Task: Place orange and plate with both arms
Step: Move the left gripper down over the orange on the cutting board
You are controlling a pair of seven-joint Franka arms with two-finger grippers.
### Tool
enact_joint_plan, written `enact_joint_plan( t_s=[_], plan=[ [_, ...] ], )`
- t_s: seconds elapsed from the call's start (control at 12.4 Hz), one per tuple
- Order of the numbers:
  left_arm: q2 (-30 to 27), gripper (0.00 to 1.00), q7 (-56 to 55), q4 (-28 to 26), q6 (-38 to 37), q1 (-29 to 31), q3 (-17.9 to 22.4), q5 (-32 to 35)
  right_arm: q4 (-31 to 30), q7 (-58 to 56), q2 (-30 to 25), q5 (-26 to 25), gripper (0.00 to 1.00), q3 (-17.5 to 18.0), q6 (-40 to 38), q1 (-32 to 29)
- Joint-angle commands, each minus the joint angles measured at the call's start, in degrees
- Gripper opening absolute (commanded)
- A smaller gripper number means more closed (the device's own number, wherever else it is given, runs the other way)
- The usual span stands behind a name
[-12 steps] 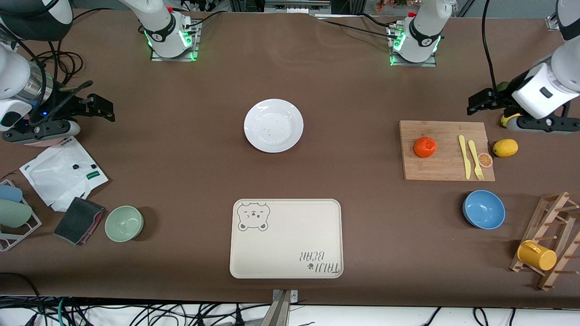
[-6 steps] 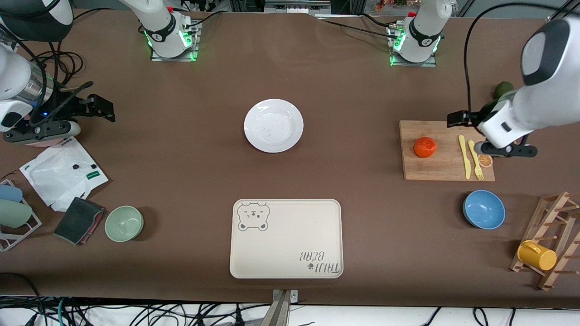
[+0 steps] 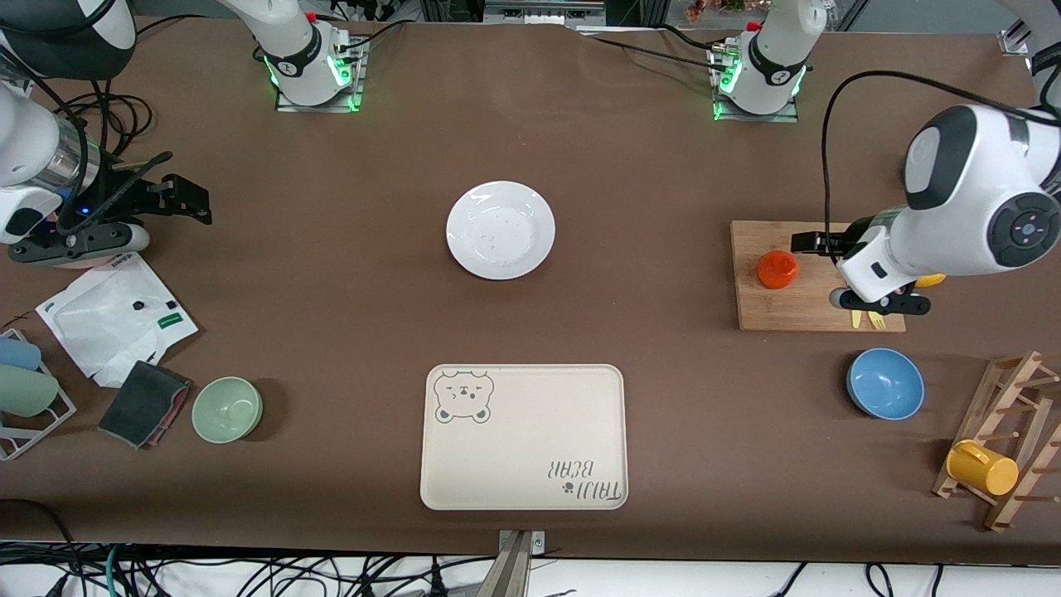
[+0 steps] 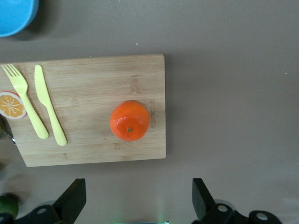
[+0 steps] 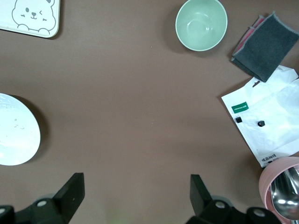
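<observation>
We see a brown tabletop [image 3: 348, 274] with things spread over it. In the middle lies the plate [image 3: 501, 230], white and glossy, with nothing on it but a few faint specks. Nearer the front camera sits a cream tray [image 3: 524, 436] printed with a bear face; it holds nothing.

Toward the left arm's end lies a wooden cutting board [image 3: 796, 307]. The orange [image 3: 777, 269] rests on it, close to the board's edge that faces the plate. In the left wrist view we also see a yellow fork [image 4: 23, 105], a yellow knife [image 4: 49, 112] and an orange slice [image 4: 11, 104] at the board's other end. The left tool [image 3: 816, 243] hangs over the board just beside the orange, its fingers [image 4: 70, 200] spread wide with nothing between them.

A blue bowl [image 3: 885, 383] stands nearer the camera than the board, and we see nothing in it. A wooden rack [image 3: 1015, 431] beside it carries a yellow cup [image 3: 982, 468].

Toward the right arm's end, the right tool [image 3: 178, 197] waits above the tabletop, wide open and holding nothing. There too sit a green bowl [image 3: 227, 409] with nothing in it, a dark cloth [image 3: 142, 403] and a white packet [image 3: 112, 319]. The right wrist view shows a pink bowl [image 5: 282, 191] with a spoon [image 5: 287, 198] in it.
</observation>
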Motion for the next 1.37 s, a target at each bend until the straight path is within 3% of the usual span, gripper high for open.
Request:
enact_joint_plan(
  t_s=[0.0, 0.4, 0.56, 1.29],
  plan=[
    [-1.0, 1.0, -0.6, -6.9, 6.7, -0.2, -0.1, 1.6, 0.8, 0.2, 0.4, 0.3, 1.0, 0.2, -0.6, -0.3],
    [0.1, 1.0, -0.6, -19.9, 25.0, -0.2, -0.7, 4.1, 0.8, 0.2, 0.4, 0.2, 1.0, 0.2, -0.6, -0.3],
    [0.2, 1.0, -0.6, -23.1, 29.2, -0.1, -0.7, 5.4, 0.8, 0.2, 0.4, 0.3, 1.0, 0.2, -0.6, -0.4],
    [3.0, 1.0, 0.0, -25.0, 35.8, 0.4, -0.7, 7.4, 0.7, 0.2, 0.4, 0.2, 1.0, 0.2, -0.7, -0.3]
  ],
)
